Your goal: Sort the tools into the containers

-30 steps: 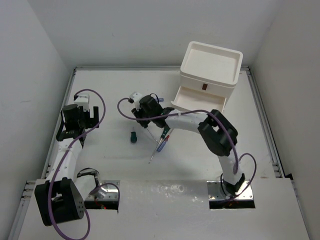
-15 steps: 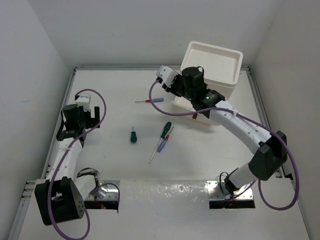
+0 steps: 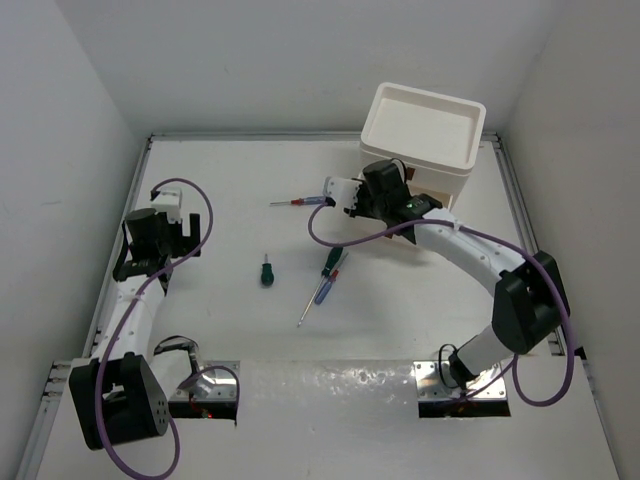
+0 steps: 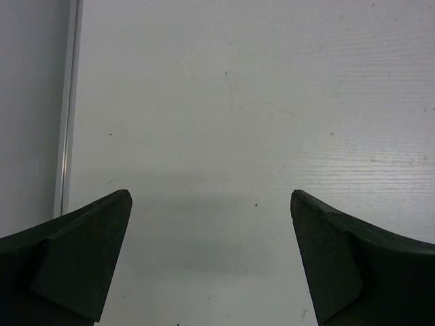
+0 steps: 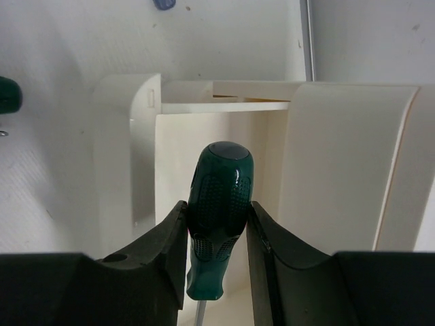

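Observation:
My right gripper (image 5: 216,206) is shut on a dark-green-handled screwdriver (image 5: 219,204), handle end pointing at the open white drawer (image 5: 204,142) just ahead. In the top view the right gripper (image 3: 384,196) is at the front of the white drawer stack (image 3: 420,140). On the table lie a thin blue-and-red screwdriver (image 3: 300,201), a stubby green screwdriver (image 3: 266,272), a long green screwdriver (image 3: 331,259) and another blue-and-red one (image 3: 320,290). My left gripper (image 3: 150,245) is open and empty over bare table at the left, as the left wrist view (image 4: 211,197) shows.
The stack's rimmed tray top (image 3: 465,120) stands at the back right corner. A raised metal rim (image 3: 120,230) borders the table on the left and another rim (image 3: 530,260) on the right. The right arm's purple cable (image 3: 345,235) hangs over the table's middle.
My right gripper left the table's middle with the green screwdriver, swung toward the drawer stack, and now sits higher in front of the open drawer. The left arm has not moved.

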`<state>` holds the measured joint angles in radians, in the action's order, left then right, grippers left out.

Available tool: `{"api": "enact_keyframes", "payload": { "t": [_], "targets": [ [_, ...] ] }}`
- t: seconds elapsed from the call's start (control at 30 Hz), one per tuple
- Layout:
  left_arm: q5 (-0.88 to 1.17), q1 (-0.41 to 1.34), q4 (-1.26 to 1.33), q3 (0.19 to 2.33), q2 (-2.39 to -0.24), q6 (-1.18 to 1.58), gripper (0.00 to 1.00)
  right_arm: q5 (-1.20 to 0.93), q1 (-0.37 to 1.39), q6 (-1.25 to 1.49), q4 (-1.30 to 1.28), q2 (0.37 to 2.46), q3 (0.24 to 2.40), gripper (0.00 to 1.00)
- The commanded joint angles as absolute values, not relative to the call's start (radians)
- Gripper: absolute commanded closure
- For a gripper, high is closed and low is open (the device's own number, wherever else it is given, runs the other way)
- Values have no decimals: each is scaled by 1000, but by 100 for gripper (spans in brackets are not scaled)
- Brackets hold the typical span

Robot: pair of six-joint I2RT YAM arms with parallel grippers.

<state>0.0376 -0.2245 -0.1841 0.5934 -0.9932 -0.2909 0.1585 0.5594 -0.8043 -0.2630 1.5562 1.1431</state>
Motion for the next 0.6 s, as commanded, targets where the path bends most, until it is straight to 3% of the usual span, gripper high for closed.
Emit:
{"api": "enact_keyframes", "payload": {
  "t": [0.0, 0.07, 0.1, 0.13, 0.23, 0.4, 0.57],
  "targets": [
    [60, -232, -176, 598, -992, -305, 0, 218, 551, -833, -225, 1566, 1190, 92],
    [60, -232, -179, 597, -992, -307, 0, 251, 551, -808, -268, 1594, 1232, 78],
    [60, -232, -179, 597, -992, -307, 0, 261, 552, -795, -284, 1601, 1247, 66],
    [60, -232, -179, 597, -991, -307, 0, 268, 551, -766, -294, 1609, 1268, 43],
    [64, -230, -179, 597, -992, -308, 0, 293, 551, -718, -311, 1600, 1285, 29],
    [74, -230, -179, 597, -1005, -310, 0, 322, 552, -556, -275, 1514, 1296, 22],
    [75, -232, -179, 600, -1006, -311, 0, 450, 650, -218, -171, 1392, 1231, 26]
  ]
}}
